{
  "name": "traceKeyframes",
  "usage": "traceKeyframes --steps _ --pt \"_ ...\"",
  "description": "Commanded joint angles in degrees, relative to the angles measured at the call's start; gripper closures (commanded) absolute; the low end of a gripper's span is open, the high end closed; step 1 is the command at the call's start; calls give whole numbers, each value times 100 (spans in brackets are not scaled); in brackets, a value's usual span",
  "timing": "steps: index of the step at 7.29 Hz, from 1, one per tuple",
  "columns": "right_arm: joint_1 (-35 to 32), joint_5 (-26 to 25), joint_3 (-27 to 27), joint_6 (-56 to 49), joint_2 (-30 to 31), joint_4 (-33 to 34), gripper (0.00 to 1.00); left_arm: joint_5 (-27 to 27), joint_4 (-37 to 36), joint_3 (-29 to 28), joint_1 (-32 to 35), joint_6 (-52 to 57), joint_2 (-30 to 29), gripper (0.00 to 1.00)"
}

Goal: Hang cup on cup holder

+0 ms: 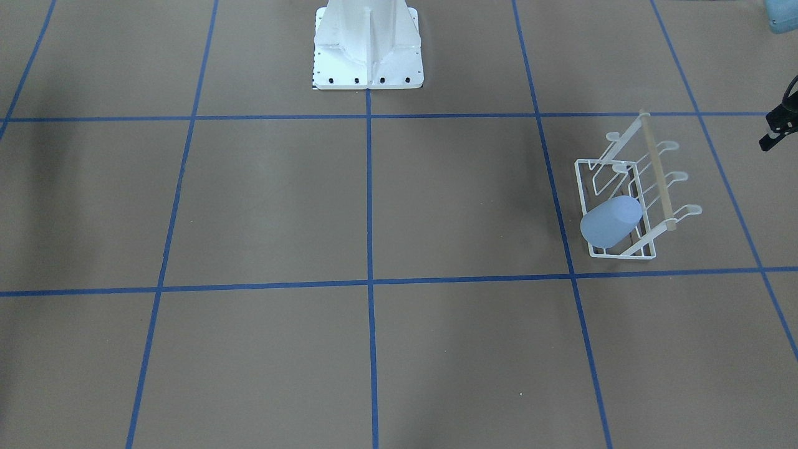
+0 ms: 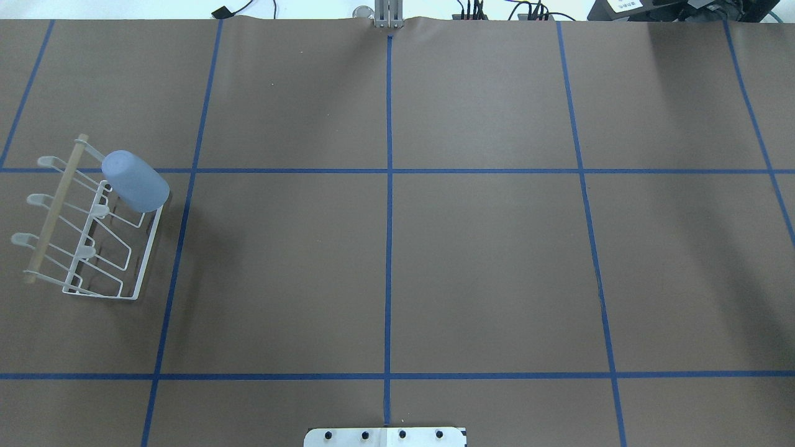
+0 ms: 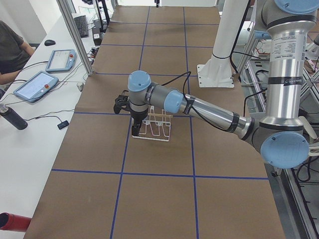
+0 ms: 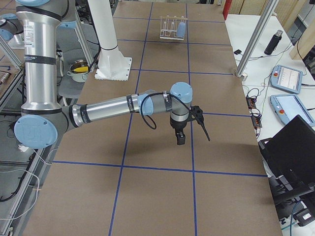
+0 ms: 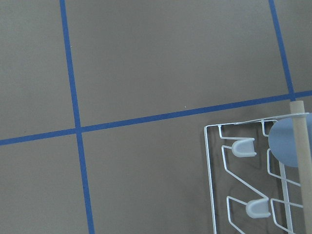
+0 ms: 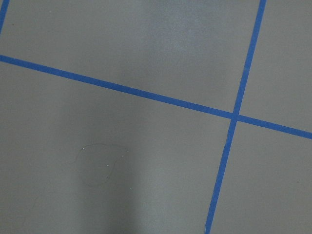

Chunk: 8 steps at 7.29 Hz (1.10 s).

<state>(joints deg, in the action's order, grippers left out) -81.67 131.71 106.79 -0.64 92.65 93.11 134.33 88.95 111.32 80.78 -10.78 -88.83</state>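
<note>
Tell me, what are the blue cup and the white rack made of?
The cup looks like plastic: smooth, matte, evenly pale blue. The rack seems to be thin metal wire coated white, judging by its bent rods. Its top dowel looks like bare pale wood.

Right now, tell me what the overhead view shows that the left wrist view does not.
Only overhead: the whole rack with all its prongs, the full cup tilted at one end, and the white bolted base plate. Only left wrist: a close look at two prong tips. Both: part of the cup, the wooden dowel, the rack's frame and blue tape lines.
</note>
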Motion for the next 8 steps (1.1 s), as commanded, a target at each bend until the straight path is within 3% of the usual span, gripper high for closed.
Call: traceKeyframes --steps 1,8 --pt "-59 -13 35 -32 7 -3 0 -3 104 -266 0 41 6 2" --pt "-51 -22 18 56 -238 -12 0 -21 448 -435 17 15 33 2"
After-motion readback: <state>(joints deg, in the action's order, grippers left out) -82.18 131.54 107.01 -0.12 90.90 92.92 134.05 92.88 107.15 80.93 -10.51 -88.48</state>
